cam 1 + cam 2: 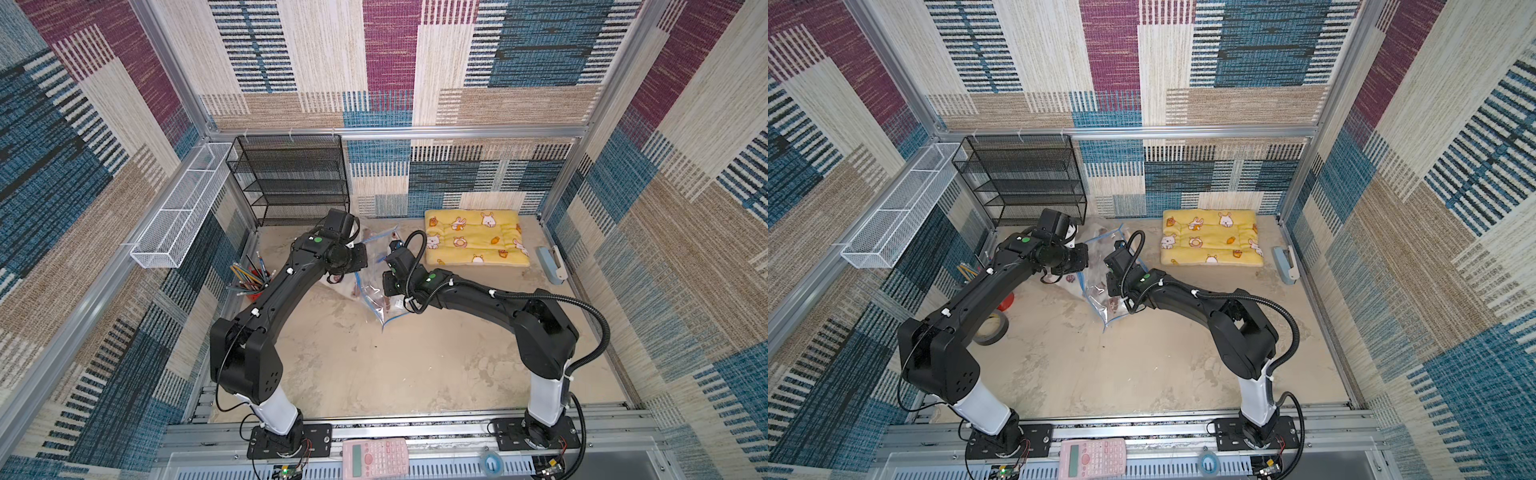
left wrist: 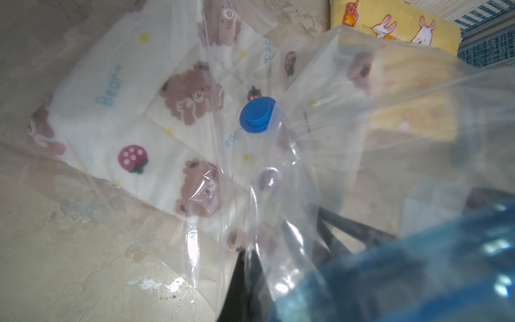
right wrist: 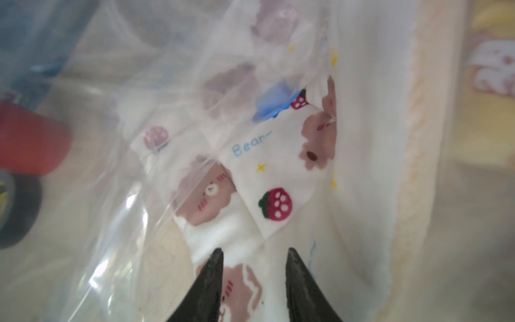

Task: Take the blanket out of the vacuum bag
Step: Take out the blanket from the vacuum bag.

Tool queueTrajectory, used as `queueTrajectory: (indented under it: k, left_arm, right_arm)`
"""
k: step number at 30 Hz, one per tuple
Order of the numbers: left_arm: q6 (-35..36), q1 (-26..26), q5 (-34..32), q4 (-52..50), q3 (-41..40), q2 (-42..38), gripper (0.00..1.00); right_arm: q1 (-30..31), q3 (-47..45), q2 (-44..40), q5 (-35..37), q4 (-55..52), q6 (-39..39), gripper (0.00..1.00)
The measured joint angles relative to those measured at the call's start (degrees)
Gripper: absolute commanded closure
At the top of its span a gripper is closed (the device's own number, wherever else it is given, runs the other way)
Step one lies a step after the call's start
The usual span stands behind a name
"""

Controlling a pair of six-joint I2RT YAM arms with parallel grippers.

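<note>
My left gripper [image 2: 246, 267] is pressed together on the mouth end of the large clear crinkly plastic vacuum bag [image 2: 320, 167]. The film drapes up over it, and the blurred blue zip-seal strip [image 2: 418, 264] is close beside it, so I judge that end lifted and open. The bag lies on the mottled beige tabletop [image 1: 374, 374], between my two arms. Its round blue plastic valve cap [image 2: 257, 115] sits on the upper film, over the load.

The soft white folded blanket [image 3: 273, 172], printed with brown bears and red strawberries, is not yet out — most of it shows only through glossy, creased plastic. My right gripper [image 3: 255, 252] seems to be within the mouth, its jaws part-way apart with a bunched fold of cloth between them — pinching it, as far as I can tell.

The whole pull is left: the limp cloth must slide clear of the slippery film. Farther right, a quilted yellow rabbit-print pad [image 1: 478, 243] lies flat, well apart.
</note>
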Motion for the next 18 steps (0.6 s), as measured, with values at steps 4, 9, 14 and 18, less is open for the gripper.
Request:
queueTrajectory:
  k: [4,9,14,18]
  left_arm:
    - [0.0,0.0,0.76,0.2,0.0,0.0,1.0]
    - [0.0,0.0,0.92,0.66,0.0,-0.07,1.0]
    - [0.0,0.0,0.94,0.87,0.0,-0.2,1.0]
    - [0.0,0.0,0.94,0.9,0.0,-0.39,1.0]
  right_arm:
    - [0.0,2.21,1.11,6.23,-1.05,-1.38,0.56]
    - [0.0,2.4,1.11,12.7,-2.67,-2.27,0.49]
    - [0.0,4.26,3.02,16.63,-3.23,-2.34,0.39]
    - [-0.07,5.73,5.6,19.34,-4.46,-2.34,0.35]
